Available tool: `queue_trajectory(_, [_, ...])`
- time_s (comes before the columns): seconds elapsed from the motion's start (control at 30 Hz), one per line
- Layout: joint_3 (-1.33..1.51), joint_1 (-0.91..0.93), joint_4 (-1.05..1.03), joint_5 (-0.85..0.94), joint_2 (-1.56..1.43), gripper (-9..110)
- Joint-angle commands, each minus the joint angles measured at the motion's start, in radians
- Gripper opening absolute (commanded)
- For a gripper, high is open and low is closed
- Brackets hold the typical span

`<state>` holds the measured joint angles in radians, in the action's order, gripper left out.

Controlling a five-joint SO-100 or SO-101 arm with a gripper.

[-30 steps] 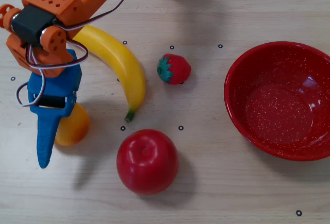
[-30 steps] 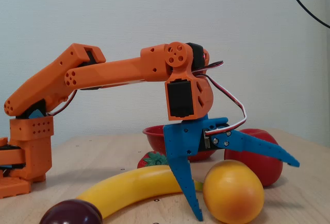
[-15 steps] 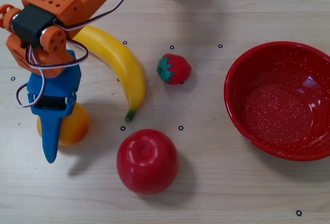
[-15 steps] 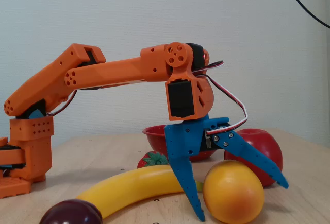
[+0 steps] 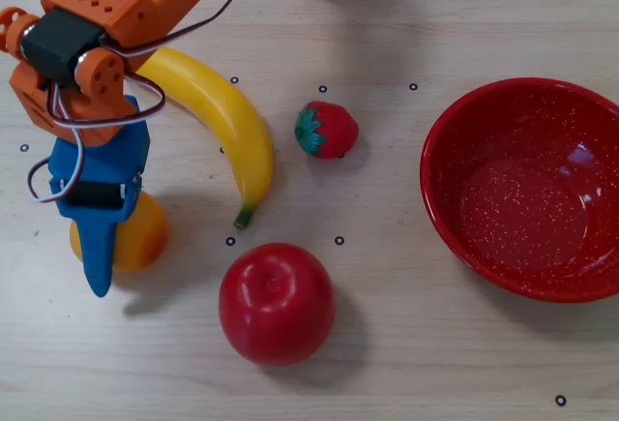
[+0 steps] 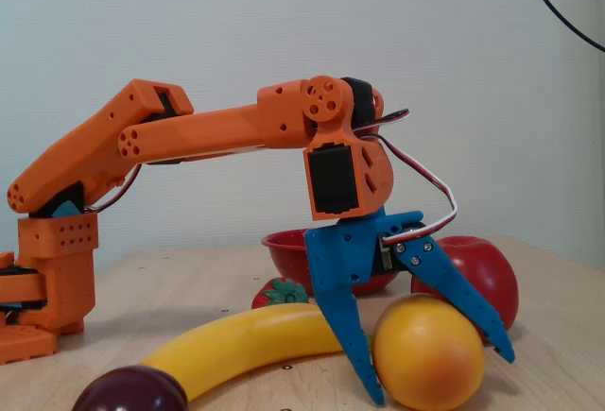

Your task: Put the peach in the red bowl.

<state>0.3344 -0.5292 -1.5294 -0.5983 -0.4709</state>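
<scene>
My gripper (image 6: 440,373) was straddling the peach (image 6: 427,352), its two blue fingers (image 6: 345,321) spread to either side of the fruit. In the fixed view one finger came down on the peach's left flank and the other slanted over its upper right, both very close to the skin; whether they pressed it or only brushed it I could not quite tell from that angle. The peach sat on the table (image 5: 406,363). In the overhead view my gripper (image 5: 97,247) covered most of the peach (image 5: 145,232), which showed as an orange bulge on both sides of the blue finger, at the left of the table.

Behind the fingers my orange wrist and its black servo ran back along the arm (image 6: 189,137) to the base at the left of the fixed view.

Just beside the peach lay the banana (image 5: 222,121), curving from under my wrist toward the table's middle. The apple (image 5: 277,302) stood near, to the peach's right in the overhead view, apart from it. The strawberry (image 5: 327,130) lay to the banana's right in the overhead view. A plum (image 6: 130,389) showed at the bottom of the fixed view, by the banana's end.

The bowl (image 5: 455,111) stood well apart at the right edge of the overhead view, with nothing in it.
</scene>
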Motion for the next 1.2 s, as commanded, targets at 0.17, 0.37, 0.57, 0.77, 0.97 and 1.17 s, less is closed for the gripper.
queue_trajectory(0.17, [-0.018, -0.023, 0.015, -0.023, -0.054, 31])
queue_trajectory(0.37, [-0.017, -0.025, 0.018, -0.041, -0.054, 19])
queue_trajectory(0.57, [-0.026, -0.028, -0.003, -0.072, -0.057, 0])
queue_trajectory(0.77, [-0.083, -0.040, -0.071, -0.060, -0.080, 0])
queue_trajectory(0.97, [-0.153, -0.048, -0.195, -0.020, -0.178, 0])
queue_trajectory(1.17, [-0.207, -0.035, -0.313, 0.017, -0.347, 0])
